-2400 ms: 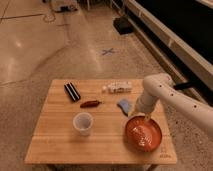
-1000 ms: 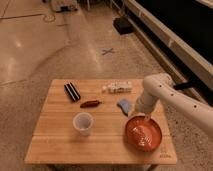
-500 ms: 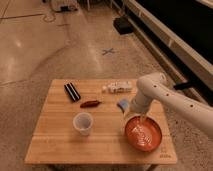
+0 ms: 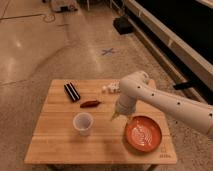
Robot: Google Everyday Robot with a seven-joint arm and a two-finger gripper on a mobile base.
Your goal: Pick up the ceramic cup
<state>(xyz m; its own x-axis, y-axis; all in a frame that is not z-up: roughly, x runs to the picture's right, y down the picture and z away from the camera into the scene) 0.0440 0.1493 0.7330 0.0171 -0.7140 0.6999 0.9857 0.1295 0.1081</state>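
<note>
The white ceramic cup [image 4: 83, 123] stands upright on the wooden table [image 4: 55, 145], left of centre, mouth up. The orange-red plate [image 4: 143, 133] lies at the front right. My white arm reaches in from the right and bends down over the table. My gripper [image 4: 116, 116] hangs just above the tabletop between the cup and the plate, right of the cup and apart from it. It holds nothing that I can see.
A black rectangular object [image 4: 72, 92] lies at the back left. A dark red chili-like item [image 4: 90, 104] lies behind the cup. A small white bottle lies on its side at the back edge, partly behind my arm. The floor surrounds the table.
My arm has swung left, away from above the plate, bringing the gripper closer to the cup. The blue object seen earlier near the arm is now hidden. The cup has not moved.
</note>
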